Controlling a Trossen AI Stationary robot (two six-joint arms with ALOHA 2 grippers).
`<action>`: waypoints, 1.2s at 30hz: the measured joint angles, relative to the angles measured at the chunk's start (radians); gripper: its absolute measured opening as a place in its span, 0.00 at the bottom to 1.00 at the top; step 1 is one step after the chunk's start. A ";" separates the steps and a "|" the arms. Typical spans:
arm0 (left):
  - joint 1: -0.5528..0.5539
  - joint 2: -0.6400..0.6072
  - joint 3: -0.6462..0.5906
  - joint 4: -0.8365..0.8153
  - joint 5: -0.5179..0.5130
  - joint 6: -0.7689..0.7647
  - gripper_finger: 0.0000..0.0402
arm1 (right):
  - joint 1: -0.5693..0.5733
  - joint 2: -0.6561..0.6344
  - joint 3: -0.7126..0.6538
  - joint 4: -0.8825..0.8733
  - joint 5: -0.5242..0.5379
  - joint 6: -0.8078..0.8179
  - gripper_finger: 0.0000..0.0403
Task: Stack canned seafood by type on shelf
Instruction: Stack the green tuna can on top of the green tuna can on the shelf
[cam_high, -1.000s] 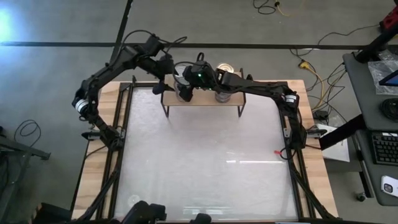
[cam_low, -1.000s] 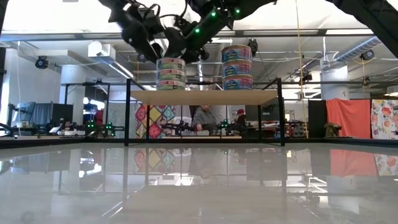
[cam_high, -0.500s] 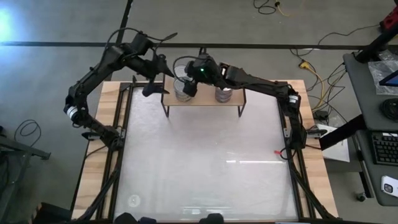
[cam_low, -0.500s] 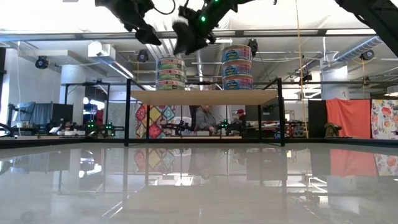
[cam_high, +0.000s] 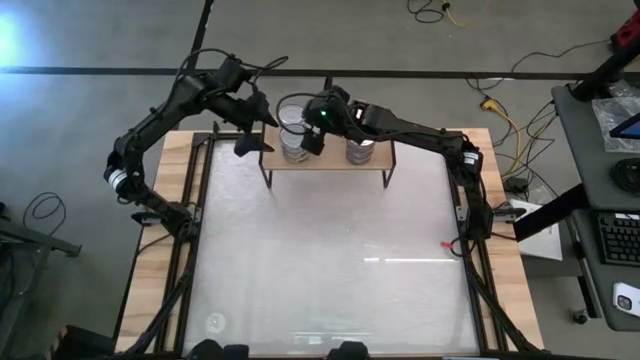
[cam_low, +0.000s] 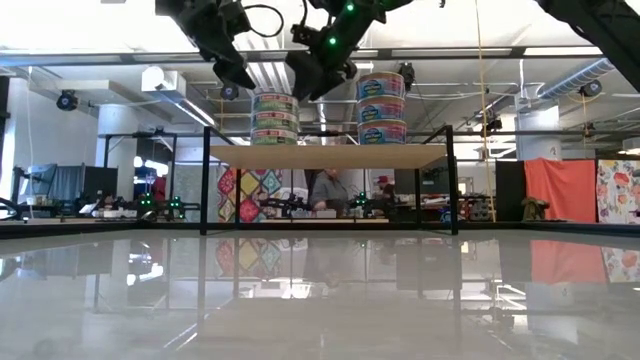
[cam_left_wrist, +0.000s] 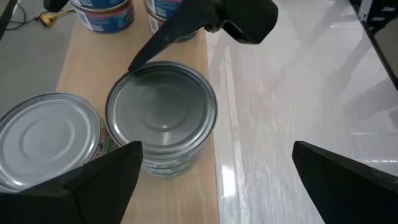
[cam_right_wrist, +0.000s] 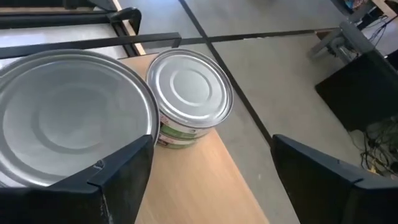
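Lifted off the silver-topped stack (cam_left_wrist: 161, 118), both pincers, left (cam_high: 250, 135) and right (cam_high: 312, 140), gape apart.

The big wood-edged table (cam_high: 150, 290) carries a glossy white top (cam_high: 330, 260) that mirrors the ceiling lights. A small red object (cam_high: 447, 243) lies near its right edge. Around it the grey concrete floor (cam_high: 90, 110) is crossed by a dark line (cam_high: 420, 72), with yellow and black cables (cam_high: 500, 110) trailing at the far right. There a dark desk (cam_high: 600, 150) holds a keyboard (cam_high: 618, 238). Looking level across the table, a person (cam_low: 326, 190) sits at a workbench far back. A patterned quilt (cam_low: 250, 190) hangs near them, an orange cloth (cam_low: 558, 190) farther right, and ducts (cam_low: 590, 72) run under the ceiling.
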 joint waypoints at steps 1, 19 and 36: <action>0.000 0.000 -0.001 0.001 0.000 0.000 0.99 | 0.000 0.000 0.002 -0.001 0.000 0.000 0.78; 0.000 0.000 -0.044 0.033 -0.020 -0.031 0.99 | 0.024 -0.002 0.057 -0.045 0.127 0.013 0.79; 0.000 0.000 -0.098 0.042 -0.036 -0.058 0.99 | 0.016 0.031 0.052 -0.099 0.049 0.096 0.77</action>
